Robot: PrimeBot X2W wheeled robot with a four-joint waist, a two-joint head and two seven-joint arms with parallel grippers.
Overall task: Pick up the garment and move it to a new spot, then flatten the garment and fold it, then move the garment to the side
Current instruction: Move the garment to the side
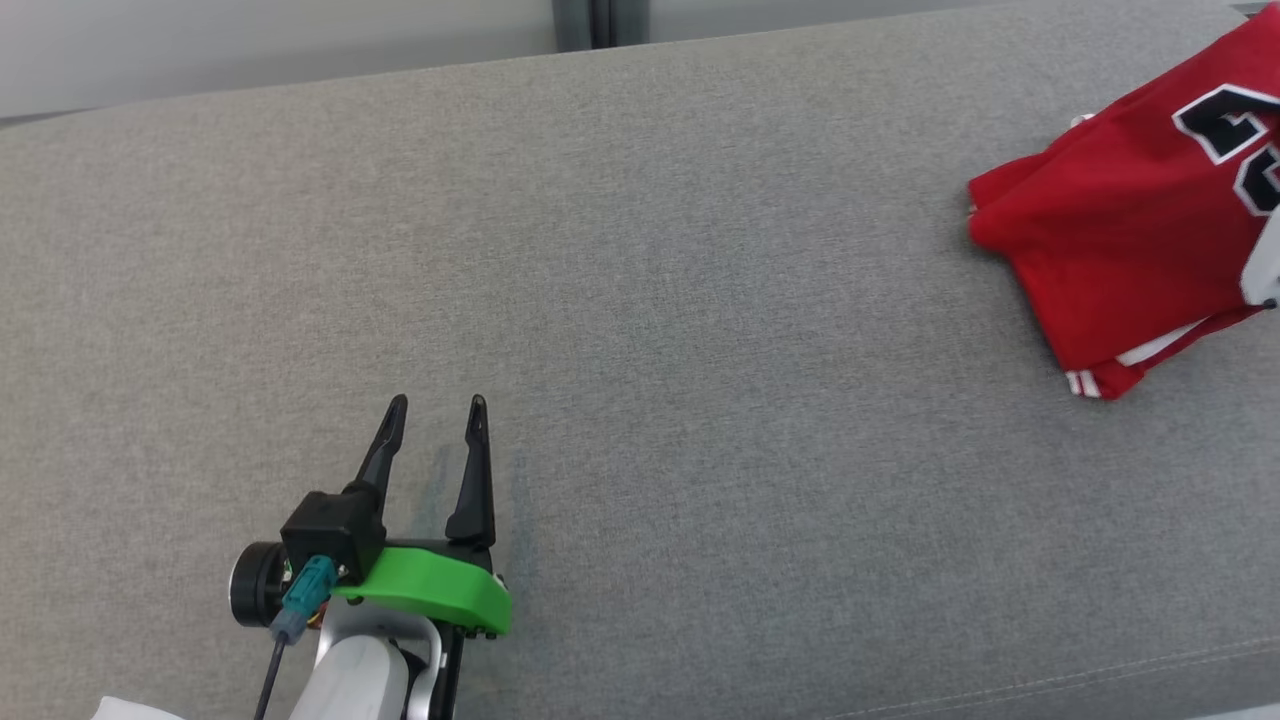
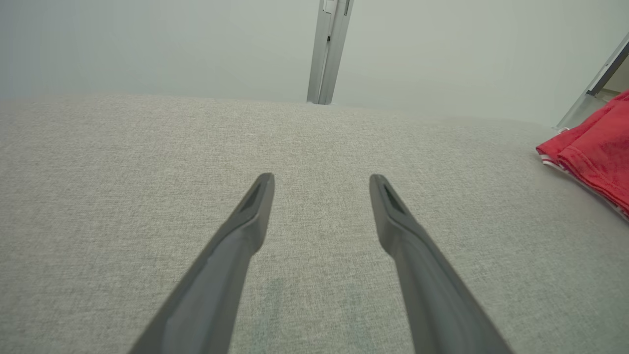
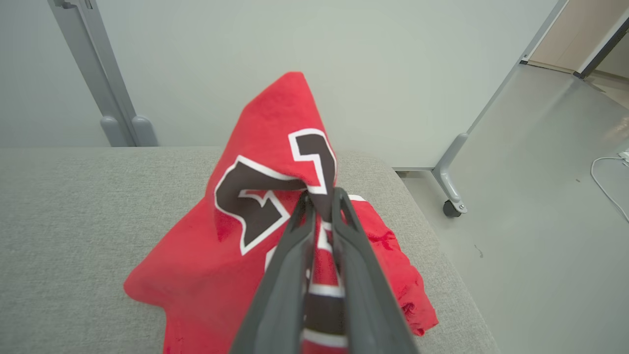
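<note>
Clamping a raised fold of the red jersey (image 3: 265,113), the right gripper (image 3: 322,196) is nearer; the left gripper (image 1: 438,402), fingers spread and empty, sits well to the jersey's left.

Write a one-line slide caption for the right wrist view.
Right gripper shut on a red jersey, holding a fold raised above the grey fabric surface.

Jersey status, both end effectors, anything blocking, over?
Left end effector open, holding nothing. Right end effector shut on jersey, one part raised, rest on grey cushion. Nothing in the way.
</note>
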